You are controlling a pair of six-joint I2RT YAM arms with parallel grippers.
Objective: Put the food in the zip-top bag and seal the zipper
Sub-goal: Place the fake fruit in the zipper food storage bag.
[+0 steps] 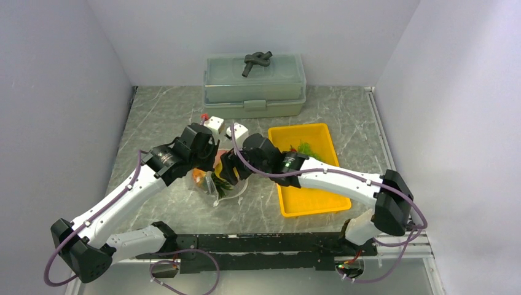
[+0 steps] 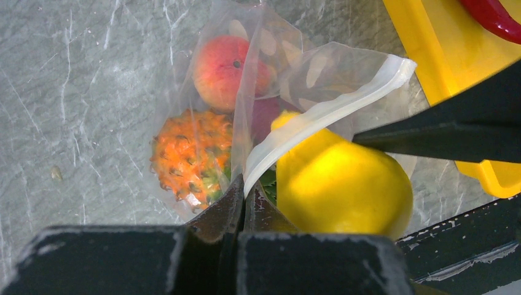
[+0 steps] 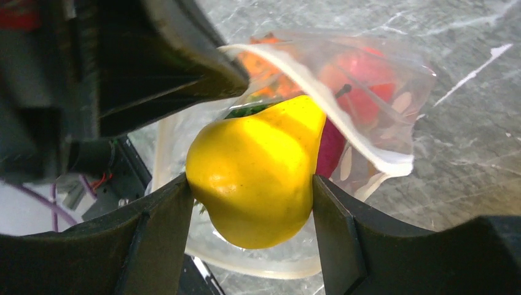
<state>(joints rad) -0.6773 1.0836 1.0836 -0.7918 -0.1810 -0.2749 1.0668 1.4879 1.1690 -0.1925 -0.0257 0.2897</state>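
Note:
The clear zip-top bag [image 2: 289, 67] lies on the marble table [image 1: 178, 117], mouth held up. Inside it show the orange pineapple [image 2: 190, 153], the pink-orange peach [image 2: 224, 70] and the purple eggplant [image 2: 265, 114]. My left gripper [image 2: 244, 187] is shut on the bag's whitish zipper strip [image 2: 325, 110], lifting the upper lip. My right gripper [image 3: 252, 190] is shut on the yellow pear [image 3: 258, 169] and holds it at the bag's mouth, its tip under the raised strip [image 3: 319, 98]. In the top view both grippers meet over the bag [image 1: 224, 184].
A yellow tray [image 1: 310, 200] lies right of the bag, with leafy greens [image 1: 307, 149] in it; a red chili [image 2: 491, 15] shows in the left wrist view. A grey-green lidded box [image 1: 255, 83] stands at the back. A black rail [image 1: 246, 243] runs along the near edge.

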